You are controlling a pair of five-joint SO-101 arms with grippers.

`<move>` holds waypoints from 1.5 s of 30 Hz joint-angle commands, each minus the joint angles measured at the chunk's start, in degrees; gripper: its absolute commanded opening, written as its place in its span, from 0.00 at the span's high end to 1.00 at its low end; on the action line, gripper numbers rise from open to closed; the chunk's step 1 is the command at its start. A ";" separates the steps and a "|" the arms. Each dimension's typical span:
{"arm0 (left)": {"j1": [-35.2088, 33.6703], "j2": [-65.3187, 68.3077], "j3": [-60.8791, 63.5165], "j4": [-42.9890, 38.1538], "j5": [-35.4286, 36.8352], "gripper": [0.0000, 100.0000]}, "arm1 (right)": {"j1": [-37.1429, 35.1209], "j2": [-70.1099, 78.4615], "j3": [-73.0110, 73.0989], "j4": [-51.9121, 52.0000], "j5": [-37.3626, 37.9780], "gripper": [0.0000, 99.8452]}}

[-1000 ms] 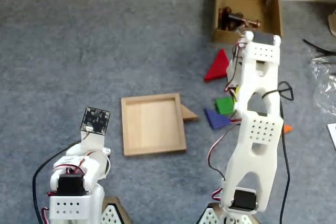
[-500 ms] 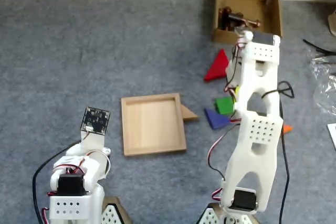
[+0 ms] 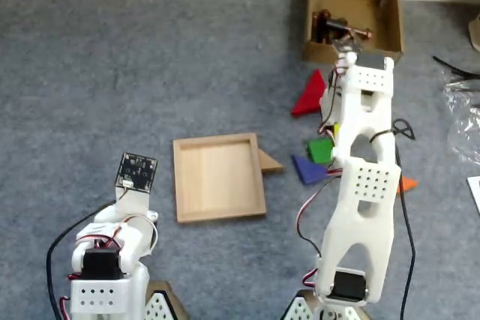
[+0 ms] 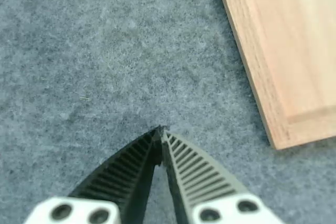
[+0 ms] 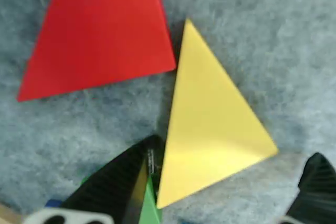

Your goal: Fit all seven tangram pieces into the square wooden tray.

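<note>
We find the square wooden tray (image 3: 219, 177) flat on the grey carpet (image 3: 97, 73), with a tan triangle (image 3: 271, 162) touching its edge on the right arm's side. The left end effector (image 4: 160, 136) hangs just beside the tray's opposite edge, jaws pressed together on nothing. The right end effector (image 5: 233, 156) sits low, jaws spread apart on either side of the yellow triangle (image 5: 210, 124), which lies just beside the red triangle (image 5: 100, 40). A green piece (image 3: 321, 150), a blue piece (image 3: 307, 169) and an orange piece (image 3: 408, 183) lie on the carpet near that arm.

No readable text, label, number or sign appears on anything here.
</note>
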 commanded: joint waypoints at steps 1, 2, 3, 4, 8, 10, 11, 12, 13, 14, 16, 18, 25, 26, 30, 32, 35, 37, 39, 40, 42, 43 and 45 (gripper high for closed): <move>0.57 0.13 1.19 0.18 0.44 0.99 | 0.22 0.22 -2.07 -1.27 0.26 0.60; 0.57 0.13 1.19 0.18 0.44 0.99 | 0.31 0.22 -2.07 -1.19 0.26 0.60; 0.57 0.13 1.19 0.18 0.44 0.99 | 0.31 0.22 -2.07 -1.19 0.26 0.60; 0.57 0.13 1.19 0.18 0.44 0.99 | 0.31 0.22 -2.07 -1.19 0.26 0.60; 0.57 0.13 1.19 0.18 0.44 0.99 | 0.22 0.22 -2.07 -0.92 0.26 0.62; 0.57 0.13 1.19 0.18 0.44 0.99 | 0.22 0.22 -2.07 -0.92 0.26 0.67; 0.57 0.13 1.19 0.18 0.44 0.99 | 0.22 0.22 -2.07 -0.92 0.26 0.70; 0.57 0.13 1.19 0.18 0.44 0.99 | 0.22 0.22 -2.07 -0.92 0.26 0.72; 0.57 0.13 1.19 0.18 0.44 0.99 | 0.22 0.22 -2.07 -0.92 0.18 0.74; 0.57 0.13 1.19 0.18 0.44 0.99 | 0.22 0.22 -2.07 -0.92 -0.35 0.75; 0.57 0.13 1.19 0.18 0.44 0.99 | 0.31 0.22 -2.07 -0.92 -2.64 0.76; 0.57 0.13 1.19 0.18 0.35 0.99 | 0.31 0.22 -2.07 -1.01 -3.43 0.76; 0.57 0.13 1.19 0.18 0.35 0.99 | 0.40 -0.13 -2.07 -1.10 -3.25 0.76; 0.57 0.13 1.19 0.18 0.35 0.99 | 0.57 -0.22 -2.07 -0.92 -3.25 0.76; 0.57 0.13 1.19 0.18 0.35 0.99 | 0.75 -0.22 -4.00 -0.48 1.23 0.76; 0.57 0.13 1.19 0.18 0.35 0.99 | 1.01 -0.22 -5.85 1.10 1.49 0.76; 0.57 0.13 1.19 0.18 0.35 0.99 | 1.10 -0.04 -10.59 3.65 1.49 0.76; 0.57 0.13 1.19 0.18 0.35 0.99 | 1.10 0.22 -13.85 4.88 1.49 0.76; 0.57 0.13 1.19 0.18 0.35 0.99 | 1.10 0.22 -16.13 5.23 1.49 0.76; 0.57 0.13 1.19 0.18 0.35 0.99 | 1.10 0.22 -17.01 5.23 1.49 0.76; 0.57 0.13 1.19 0.18 0.35 0.99 | 1.01 0.22 -18.15 5.05 1.49 0.76; 0.57 0.13 1.19 0.18 0.35 0.99 | 1.01 0.22 -18.51 4.97 1.49 0.76; 0.57 0.13 1.19 0.18 0.35 0.99 | 0.92 0.22 -18.68 5.14 1.49 0.76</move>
